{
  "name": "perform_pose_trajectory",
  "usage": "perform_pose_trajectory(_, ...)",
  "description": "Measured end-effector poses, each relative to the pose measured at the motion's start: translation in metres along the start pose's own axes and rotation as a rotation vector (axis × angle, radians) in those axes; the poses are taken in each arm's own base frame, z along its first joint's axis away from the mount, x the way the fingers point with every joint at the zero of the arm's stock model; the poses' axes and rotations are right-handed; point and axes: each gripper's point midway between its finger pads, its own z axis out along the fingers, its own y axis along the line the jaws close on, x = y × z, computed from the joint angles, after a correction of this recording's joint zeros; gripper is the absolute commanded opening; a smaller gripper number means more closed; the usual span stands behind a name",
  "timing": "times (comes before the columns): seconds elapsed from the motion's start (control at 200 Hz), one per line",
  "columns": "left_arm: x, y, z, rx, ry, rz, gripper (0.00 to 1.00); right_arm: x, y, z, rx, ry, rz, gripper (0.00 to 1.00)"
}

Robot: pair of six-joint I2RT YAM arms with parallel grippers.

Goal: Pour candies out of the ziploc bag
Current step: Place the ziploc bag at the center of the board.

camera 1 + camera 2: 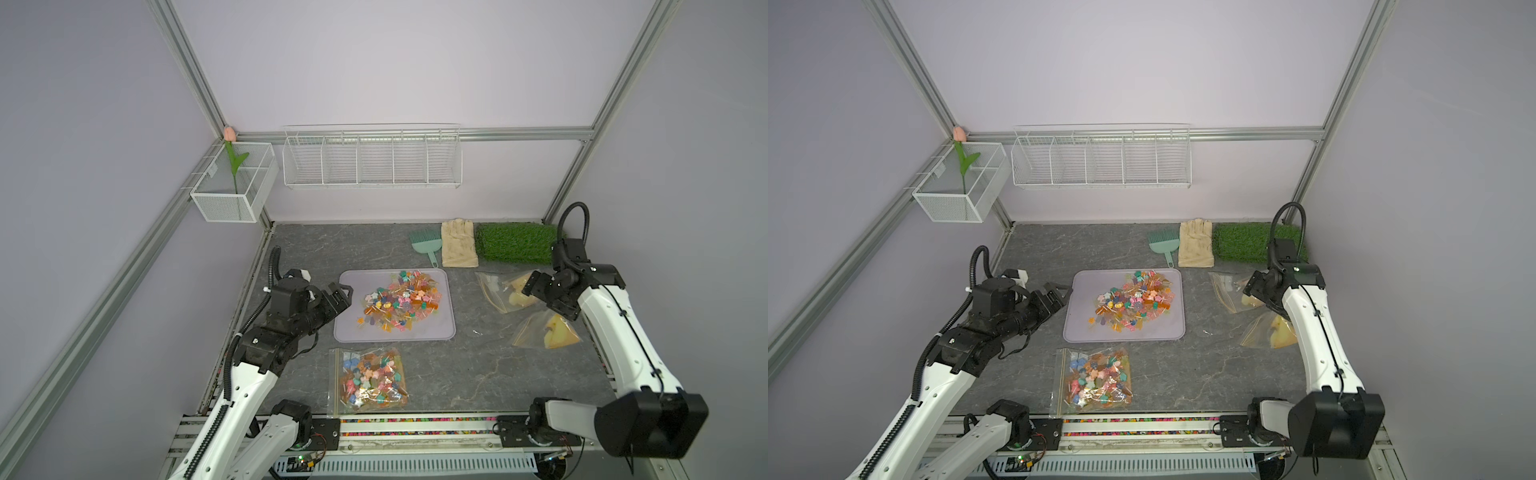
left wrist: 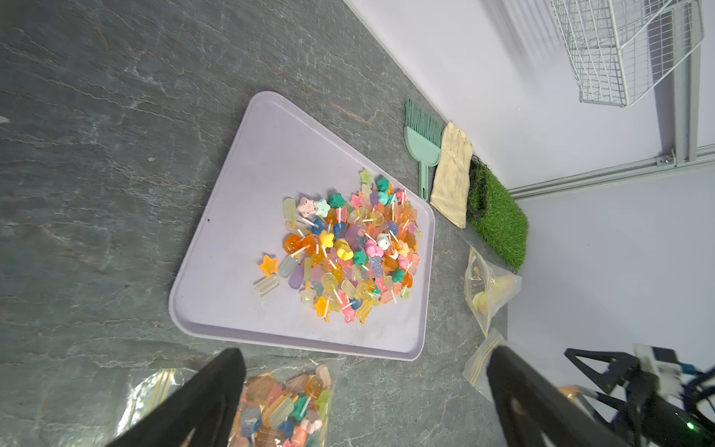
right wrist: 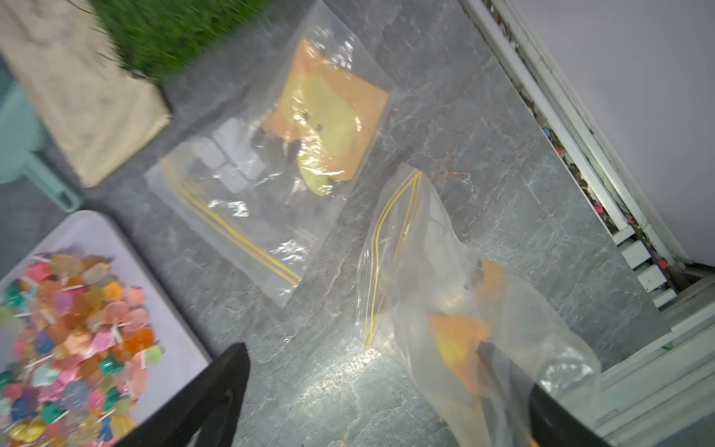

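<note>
Candies [image 1: 370, 380] fill the ziploc bag [image 1: 345, 405], flat on the surface [image 1: 465, 374] nearest you, just in front of the tray [image 1: 353, 328]. A loose pile [image 1: 401, 301] of them sits on that tray. Your left end effector [image 1: 348, 297] hovers at the tray's left edge, released and empty. Your right end effector [image 1: 530, 286] is spread wide over two other bags [image 1: 505, 293], one finger [image 3: 549, 418] showing through plastic. Farthest back lie a brush [image 1: 424, 243], glove [image 1: 457, 243] and grass mat [image 1: 515, 243].

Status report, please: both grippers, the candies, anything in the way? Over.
Left gripper open, at tray edge. Right gripper open, above a clear bag. Candies heaped on tray; full ziploc bag lies nearer the robot, nothing on it.
</note>
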Motion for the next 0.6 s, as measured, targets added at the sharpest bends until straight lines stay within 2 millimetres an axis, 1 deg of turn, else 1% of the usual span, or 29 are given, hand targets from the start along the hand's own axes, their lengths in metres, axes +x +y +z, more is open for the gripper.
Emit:
perform_pose_trajectory(0.05, 0.004, -0.002, 0.007, 0.022, 0.022, 0.001, 0.98, 0.002, -0.001, 0.017, 0.016, 0.056, -0.001, 0.89)
perform_pose_trajectory(0.105, 0.010, -0.008, 0.017, 0.060, 0.061, 0.007, 0.98, 0.008, 0.002, 0.033, 0.011, 0.118, -0.016, 0.89)
perform_pose_trajectory(0.15, 0.017, -0.014, 0.026, 0.089, 0.098, 0.021, 0.98, 0.011, 0.007, 0.041, -0.003, 0.151, -0.025, 0.89)
perform_pose_trajectory(0.205, 0.031, -0.027, 0.037, 0.128, 0.153, 0.069, 0.98, 0.015, 0.014, 0.046, -0.039, 0.182, -0.034, 0.89)
perform_pose_trajectory(0.34, 0.079, -0.068, 0.058, 0.251, 0.293, 0.207, 0.97, 0.019, 0.028, 0.043, -0.118, 0.213, -0.036, 0.89)
perform_pose_trajectory(0.415, 0.103, -0.087, 0.070, 0.308, 0.347, 0.261, 0.97, 0.020, 0.037, 0.041, -0.169, 0.225, -0.030, 0.89)
perform_pose_trajectory(0.51, 0.135, -0.101, 0.091, 0.352, 0.415, 0.313, 0.97, 0.019, 0.050, 0.034, -0.250, 0.227, -0.014, 0.89)
perform_pose_trajectory(0.6, 0.168, -0.110, 0.108, 0.380, 0.484, 0.360, 0.99, 0.016, 0.060, 0.028, -0.306, 0.225, 0.001, 0.89)
